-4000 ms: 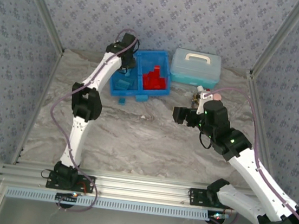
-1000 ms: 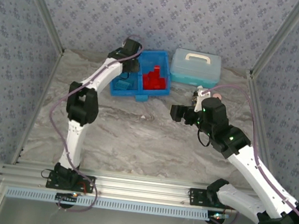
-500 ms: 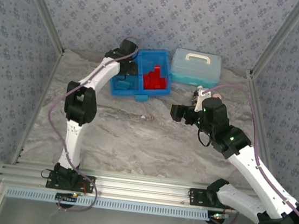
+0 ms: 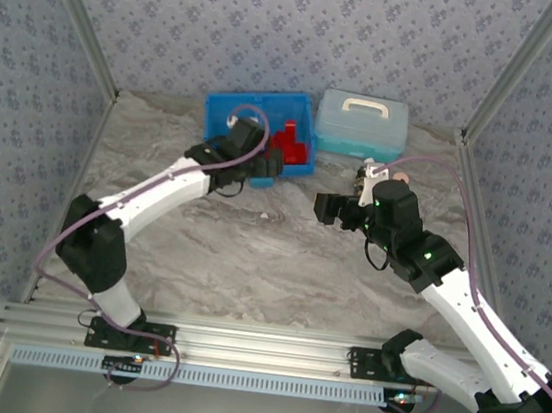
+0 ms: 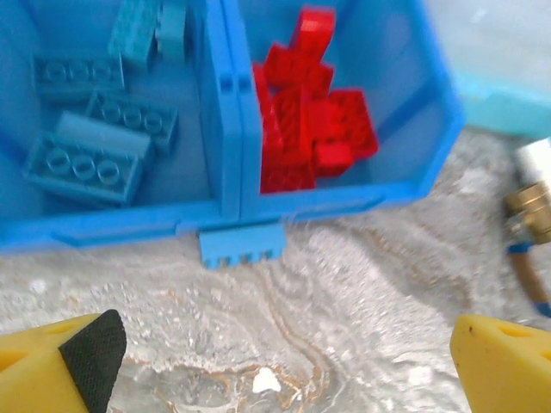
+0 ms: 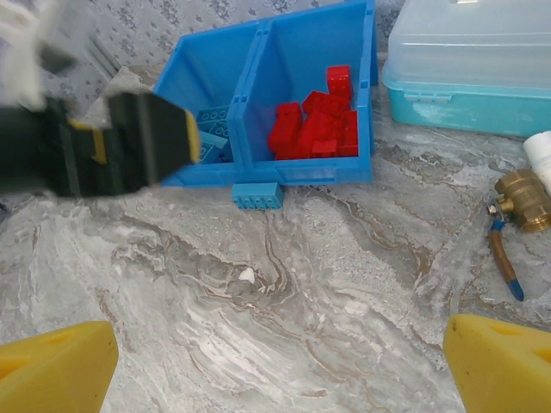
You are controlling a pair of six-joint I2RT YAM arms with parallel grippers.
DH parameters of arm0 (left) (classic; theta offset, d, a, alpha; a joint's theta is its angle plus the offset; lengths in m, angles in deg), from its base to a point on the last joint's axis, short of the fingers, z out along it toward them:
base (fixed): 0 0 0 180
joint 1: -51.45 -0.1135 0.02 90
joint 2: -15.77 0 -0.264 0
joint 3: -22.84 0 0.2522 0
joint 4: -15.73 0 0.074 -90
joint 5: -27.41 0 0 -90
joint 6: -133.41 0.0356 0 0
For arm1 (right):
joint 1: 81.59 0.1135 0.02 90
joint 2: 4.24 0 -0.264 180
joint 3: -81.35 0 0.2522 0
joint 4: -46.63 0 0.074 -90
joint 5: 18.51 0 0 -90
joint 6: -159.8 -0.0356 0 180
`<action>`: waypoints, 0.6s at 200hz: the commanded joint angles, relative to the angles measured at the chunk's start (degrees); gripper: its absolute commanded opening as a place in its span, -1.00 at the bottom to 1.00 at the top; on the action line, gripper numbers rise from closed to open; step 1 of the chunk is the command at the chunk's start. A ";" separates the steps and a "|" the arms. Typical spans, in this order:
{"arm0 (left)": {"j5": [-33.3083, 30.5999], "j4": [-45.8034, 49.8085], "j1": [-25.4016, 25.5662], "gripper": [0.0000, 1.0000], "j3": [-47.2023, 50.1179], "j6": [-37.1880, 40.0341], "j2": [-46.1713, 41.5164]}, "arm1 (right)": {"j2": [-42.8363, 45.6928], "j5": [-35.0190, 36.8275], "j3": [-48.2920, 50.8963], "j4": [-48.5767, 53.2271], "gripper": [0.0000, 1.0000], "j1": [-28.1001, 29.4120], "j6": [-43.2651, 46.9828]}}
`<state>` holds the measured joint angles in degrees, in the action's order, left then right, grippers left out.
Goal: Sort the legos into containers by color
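The bright blue tray [image 4: 219,111] stands at the back of the table. In its left compartment [image 5: 185,176] lie several light-blue legos [image 5: 86,159], and red legos [image 5: 301,129] are piled in the right one. One light-blue lego [image 5: 241,247] lies on the table against the tray's front wall, at the middle wall. My left gripper [image 5: 284,366] hovers open and empty just in front of the tray [image 6: 327,169], above that loose lego [image 6: 257,195]. My right gripper [image 6: 280,370] is open and empty to the right of it, over bare table [image 4: 250,254].
A pale-blue lidded case [image 4: 363,125] with a white handle sits right of the tray. A brass-and-white fitting [image 6: 521,202] lies on the table next to my right gripper [image 4: 328,210]. Patterned walls enclose the table on three sides.
My left gripper has opened and pulled back from over the tray's left compartment to the table in front of the tray. The right arm has stayed put.
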<state>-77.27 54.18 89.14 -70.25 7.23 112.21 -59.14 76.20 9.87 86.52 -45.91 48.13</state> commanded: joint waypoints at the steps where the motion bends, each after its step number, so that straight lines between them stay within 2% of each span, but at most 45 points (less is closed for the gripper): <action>1: -4.89 -3.52 1.76 0.99 -0.02 -5.00 6.01 | 0.48 0.46 -1.64 0.51 1.00 0.59 -1.14; 49: -12.59 2.06 3.17 0.99 -9.81 -8.27 19.59 | 1.67 1.05 -0.53 0.76 1.00 0.97 -1.50; 95: -17.85 2.56 3.14 0.99 -13.26 -8.63 26.06 | 2.28 1.59 -0.29 1.21 1.00 0.88 -0.93; 120: -17.49 2.37 2.90 0.99 -14.84 -8.03 28.54 | 2.42 1.80 -0.35 1.29 1.00 0.88 -0.50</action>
<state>-92.05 55.29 92.23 -82.38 -0.23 138.20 -57.74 76.68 9.90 86.63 -45.42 47.71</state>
